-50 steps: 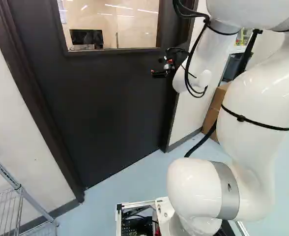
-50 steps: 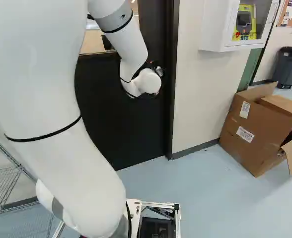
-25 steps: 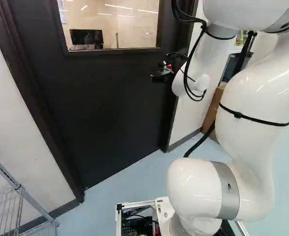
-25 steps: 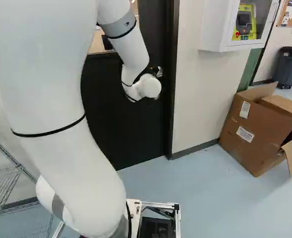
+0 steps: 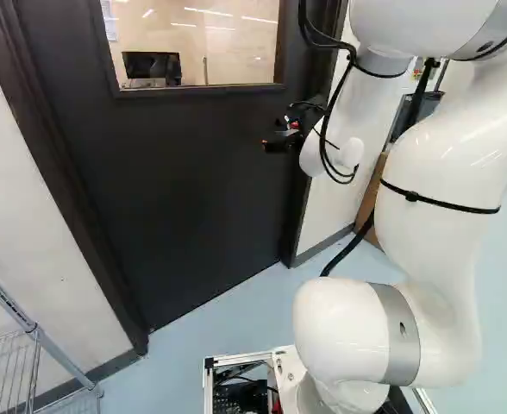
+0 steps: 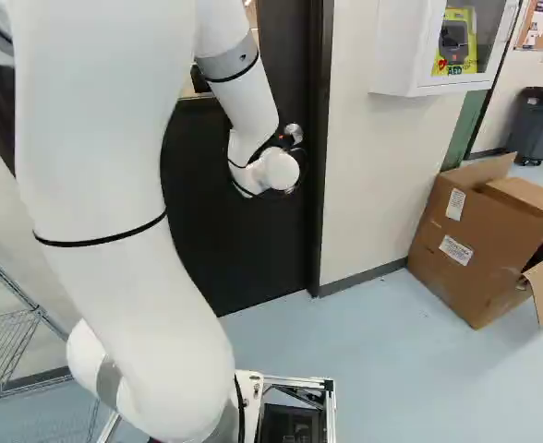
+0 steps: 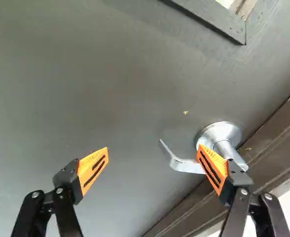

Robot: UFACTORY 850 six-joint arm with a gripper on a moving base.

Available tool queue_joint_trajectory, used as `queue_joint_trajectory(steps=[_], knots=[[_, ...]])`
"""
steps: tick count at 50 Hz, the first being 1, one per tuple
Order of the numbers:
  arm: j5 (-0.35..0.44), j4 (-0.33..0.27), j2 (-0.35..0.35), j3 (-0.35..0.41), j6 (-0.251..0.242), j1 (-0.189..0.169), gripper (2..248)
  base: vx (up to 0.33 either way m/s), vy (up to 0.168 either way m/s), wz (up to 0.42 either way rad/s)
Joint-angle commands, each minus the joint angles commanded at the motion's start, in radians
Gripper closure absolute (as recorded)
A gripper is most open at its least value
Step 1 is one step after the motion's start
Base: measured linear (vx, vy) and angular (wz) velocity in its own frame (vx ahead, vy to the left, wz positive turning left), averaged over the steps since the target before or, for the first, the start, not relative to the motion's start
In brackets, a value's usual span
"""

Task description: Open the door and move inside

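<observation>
The dark door (image 5: 184, 172) stands closed in its frame. My gripper (image 5: 278, 142) is in front of it, near the frame side, in the left base view. The wrist view shows the gripper (image 7: 153, 149) open, its orange-padded fingers wide apart with nothing gripped. A silver lever handle (image 7: 185, 165) lies ahead of one finger, which hides part of it; the lever's bent tip reaches into the space between the fingers. Whether that finger touches the handle I cannot tell. In the right base view the silver handle (image 6: 294, 133) shows just above the white wrist joint.
A wire rack (image 5: 12, 371) stands at the left of the left base view. Right of the door are a wall cabinet (image 6: 419, 46), an open cardboard box (image 6: 475, 245) and a grey bin (image 6: 537, 125). The door frame (image 6: 319, 148) is close beside the arm's wrist.
The arm has shifted: its wrist and gripper sit slightly lower, and the upper arm has swung a little rightward in the right base view. Base and door have not moved.
</observation>
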Motion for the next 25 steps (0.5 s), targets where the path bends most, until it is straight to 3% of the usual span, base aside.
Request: queue_joint_trajectory(steps=[25], knots=[[0.000,0.000,-0.042,0.017,0.000,-0.001,3,0.000,0.000,0.000]])
